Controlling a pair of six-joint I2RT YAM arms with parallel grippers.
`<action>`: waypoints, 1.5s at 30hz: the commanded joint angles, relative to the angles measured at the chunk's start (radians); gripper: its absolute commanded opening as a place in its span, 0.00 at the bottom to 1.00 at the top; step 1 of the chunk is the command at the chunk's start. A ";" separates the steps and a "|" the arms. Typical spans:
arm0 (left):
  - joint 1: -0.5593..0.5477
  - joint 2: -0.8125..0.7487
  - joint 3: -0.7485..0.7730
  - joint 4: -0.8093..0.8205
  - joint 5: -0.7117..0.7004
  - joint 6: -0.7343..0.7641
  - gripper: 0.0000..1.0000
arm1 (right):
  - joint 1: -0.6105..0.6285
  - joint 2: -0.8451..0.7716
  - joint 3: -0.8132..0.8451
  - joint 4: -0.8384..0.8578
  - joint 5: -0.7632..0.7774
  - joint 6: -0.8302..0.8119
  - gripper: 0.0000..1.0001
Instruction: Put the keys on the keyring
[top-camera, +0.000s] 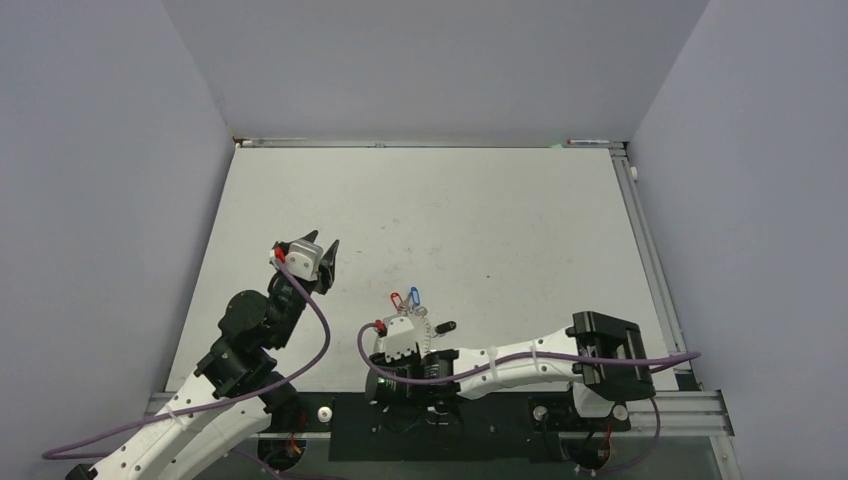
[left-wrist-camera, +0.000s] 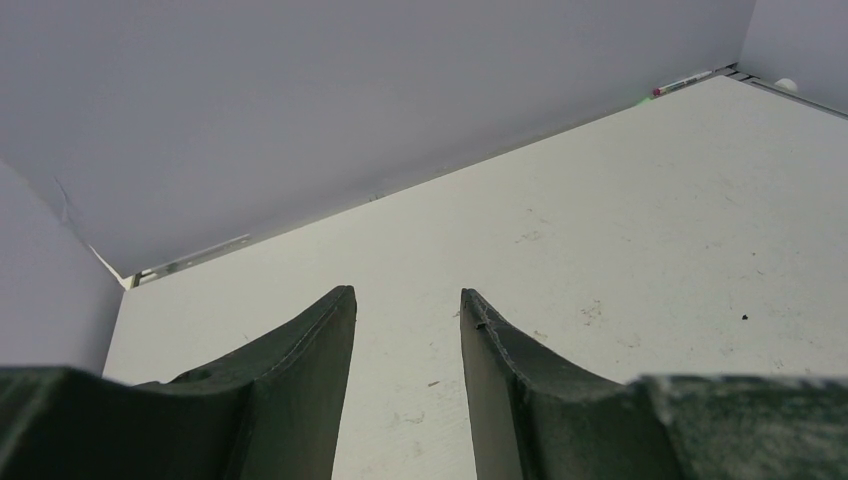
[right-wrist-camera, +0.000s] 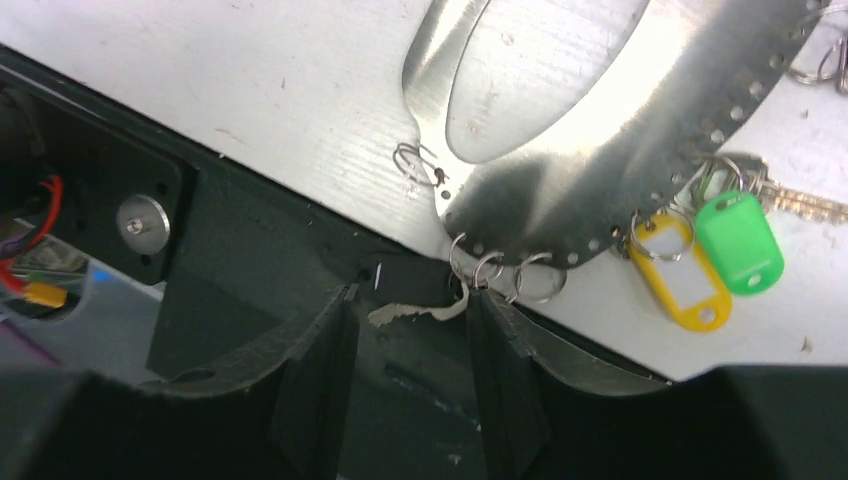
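Observation:
The keyring (right-wrist-camera: 620, 200) is a wide shiny metal oval with holes along its rim, lying at the table's near edge. A yellow-headed key (right-wrist-camera: 682, 272), a green-headed key (right-wrist-camera: 738, 240) and small split rings (right-wrist-camera: 540, 280) hang from its rim; a silvery key (right-wrist-camera: 805, 207) lies beside the green one. Red (top-camera: 396, 299) and blue (top-camera: 414, 294) keys lie just beyond the keyring (top-camera: 428, 332). My right gripper (right-wrist-camera: 410, 300) is open over the black base plate, its right fingertip (right-wrist-camera: 482, 303) close to the small rings, nothing between the jaws. My left gripper (left-wrist-camera: 408, 292) is open and empty, raised over bare table.
A scrap of tape (right-wrist-camera: 420, 312) lies on the black base plate (right-wrist-camera: 250, 270) between my right fingers. One split ring (right-wrist-camera: 415, 165) sits by the keyring's outer edge. Grey walls enclose the white table (top-camera: 450, 210). My right arm (top-camera: 520, 362) lies along the near edge.

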 joint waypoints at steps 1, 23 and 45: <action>0.006 0.000 0.021 0.020 0.005 -0.002 0.40 | 0.039 -0.053 -0.058 -0.024 0.030 0.146 0.46; 0.006 -0.011 0.023 0.018 0.032 -0.010 0.40 | 0.041 0.085 -0.043 0.091 0.080 0.371 0.66; 0.006 -0.008 0.021 0.016 0.043 -0.012 0.40 | 0.008 0.183 0.063 -0.089 0.146 0.307 0.36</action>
